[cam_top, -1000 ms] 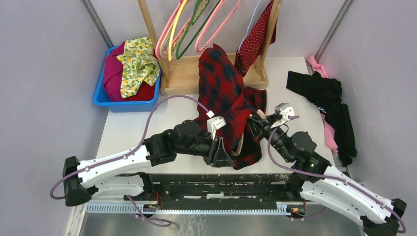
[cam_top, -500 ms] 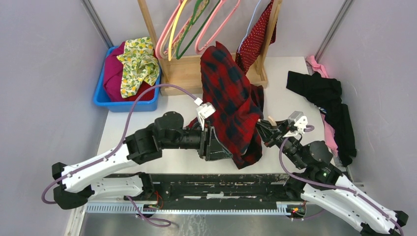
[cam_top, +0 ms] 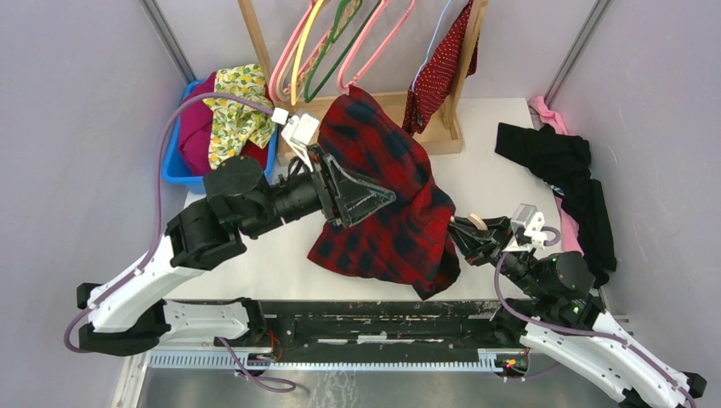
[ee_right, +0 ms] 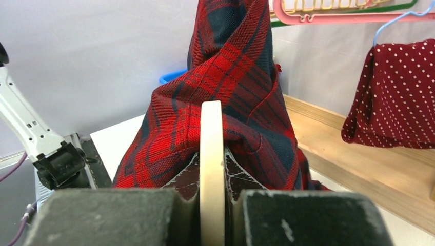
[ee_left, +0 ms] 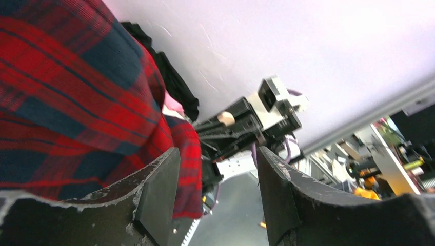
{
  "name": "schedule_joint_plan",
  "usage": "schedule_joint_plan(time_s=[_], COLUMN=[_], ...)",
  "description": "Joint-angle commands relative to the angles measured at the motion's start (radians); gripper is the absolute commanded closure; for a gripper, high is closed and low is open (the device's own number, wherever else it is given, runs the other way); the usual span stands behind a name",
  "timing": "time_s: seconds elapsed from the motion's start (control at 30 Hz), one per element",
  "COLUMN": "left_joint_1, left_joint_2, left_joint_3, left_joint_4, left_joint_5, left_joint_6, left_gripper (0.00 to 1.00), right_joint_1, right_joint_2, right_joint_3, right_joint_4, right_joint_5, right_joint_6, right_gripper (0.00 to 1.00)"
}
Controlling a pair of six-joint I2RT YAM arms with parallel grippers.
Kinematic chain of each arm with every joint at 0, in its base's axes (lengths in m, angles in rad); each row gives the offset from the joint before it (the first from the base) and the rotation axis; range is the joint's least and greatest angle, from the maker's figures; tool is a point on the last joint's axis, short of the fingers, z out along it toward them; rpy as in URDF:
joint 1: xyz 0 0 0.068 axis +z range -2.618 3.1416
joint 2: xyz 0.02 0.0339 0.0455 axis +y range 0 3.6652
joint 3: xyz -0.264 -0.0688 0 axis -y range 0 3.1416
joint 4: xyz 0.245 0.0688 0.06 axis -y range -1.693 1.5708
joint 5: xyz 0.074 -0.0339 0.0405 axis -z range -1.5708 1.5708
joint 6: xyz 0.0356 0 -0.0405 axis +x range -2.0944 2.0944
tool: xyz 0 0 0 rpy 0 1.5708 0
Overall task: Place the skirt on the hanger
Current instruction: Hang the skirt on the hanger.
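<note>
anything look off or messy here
The plaid garment sits bunched and lopsided over the pale wooden hanger pinched in the right hand, trailing onto the table. The polka-dot skirt hangs at the rack, neither hand on it.

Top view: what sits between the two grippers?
The red-and-black plaid garment fills the gap between the open left gripper and the right gripper, shut on a pale wooden hanger. Top view shows it.

White surface (cam_top: 246, 242) enclosed by plain pale grey-lilac walls (cam_top: 76, 110), with slanting metal posts (cam_top: 171, 47) at the rear corners; wooden rack (cam_top: 256, 38) at the back edge; even, diffuse lighting.
</note>
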Motion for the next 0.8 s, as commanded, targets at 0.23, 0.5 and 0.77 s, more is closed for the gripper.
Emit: schedule_joint_plan(time_s=[0.23, 0.5, 0.77], left_joint_1=[-0.002, -0.004, -0.007], left_joint_2=[0.168, 0.152, 0.124], left_joint_3=[0.08, 0.077, 0.035], left_joint_4=[0.054, -0.045, -0.058], left_joint_5=[-0.114, -0.221, -0.329], left_joint_6=[0.014, -0.004, 0.024], left_gripper=[0.31, 0.25, 0.23], right_joint_1=[-0.001, -0.001, -0.001], right_joint_2=[0.09, 0.1, 0.149], right_joint_3=[0.072, 0.052, 0.062], right_joint_4=[0.349, 0.417, 0.472], right_joint_5=[-0.066, -0.04, -0.062], right_joint_6=[0.035, 0.03, 0.037], right_gripper=[0.98, 0.98, 0.98])
